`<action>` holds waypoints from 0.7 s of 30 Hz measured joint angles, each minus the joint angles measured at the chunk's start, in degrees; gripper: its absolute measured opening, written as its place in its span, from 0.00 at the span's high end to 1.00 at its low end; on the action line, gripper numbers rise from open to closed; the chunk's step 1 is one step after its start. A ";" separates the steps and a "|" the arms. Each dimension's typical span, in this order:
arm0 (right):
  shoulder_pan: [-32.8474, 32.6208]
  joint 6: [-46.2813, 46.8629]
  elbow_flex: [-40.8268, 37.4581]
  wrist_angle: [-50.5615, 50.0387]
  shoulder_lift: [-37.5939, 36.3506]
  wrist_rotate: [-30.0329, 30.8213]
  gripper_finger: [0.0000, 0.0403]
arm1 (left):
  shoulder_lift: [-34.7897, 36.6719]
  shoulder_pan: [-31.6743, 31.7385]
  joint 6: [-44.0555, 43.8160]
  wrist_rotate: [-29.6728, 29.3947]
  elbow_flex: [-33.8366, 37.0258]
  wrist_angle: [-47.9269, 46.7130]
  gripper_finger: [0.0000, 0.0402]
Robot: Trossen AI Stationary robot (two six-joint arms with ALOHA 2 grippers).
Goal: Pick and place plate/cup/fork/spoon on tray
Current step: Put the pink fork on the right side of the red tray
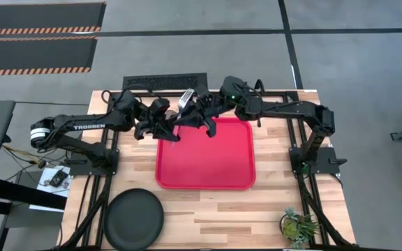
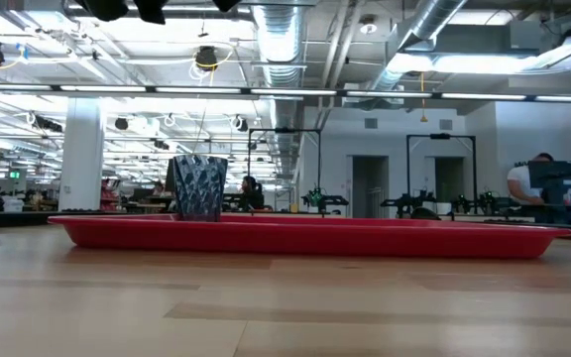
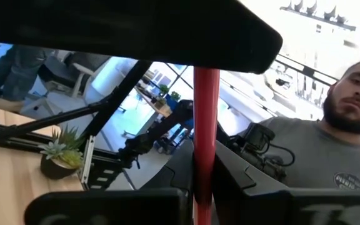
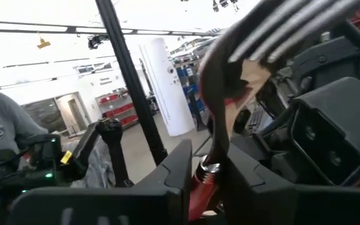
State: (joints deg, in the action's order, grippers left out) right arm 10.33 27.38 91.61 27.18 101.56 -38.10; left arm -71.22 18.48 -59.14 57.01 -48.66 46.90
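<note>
Fork [image 1: 186, 98] hangs in mid-air above the tray's [image 1: 208, 183] far edge, between the 2 pincers. Left pincer [image 1: 169, 131] grips its red handle; right pincer [image 1: 199, 117] is still closing around the fork. Light, stiff and slick, I judge; hold mid-handle, not the tines.

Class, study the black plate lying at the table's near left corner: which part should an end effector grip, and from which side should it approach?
Grip the plate by its raised rim, coming from above with one finger inside and one outside. It lies flat on the table, so only the rim offers an edge; the left arm's side looks nearer.
</note>
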 joint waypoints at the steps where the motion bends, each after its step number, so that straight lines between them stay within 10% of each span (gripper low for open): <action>1: -0.02 0.00 0.00 0.04 0.00 -0.20 0.83 | 0.00 -0.02 0.17 0.10 0.00 0.06 0.96; 21: 2.27 1.25 0.15 -3.37 -3.53 -1.04 0.89 | 0.55 3.58 1.72 -1.04 -0.02 -0.97 0.70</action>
State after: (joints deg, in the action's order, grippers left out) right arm 12.60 28.62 91.77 23.82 98.03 -39.13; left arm -70.67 22.06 -57.42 55.97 -48.69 45.93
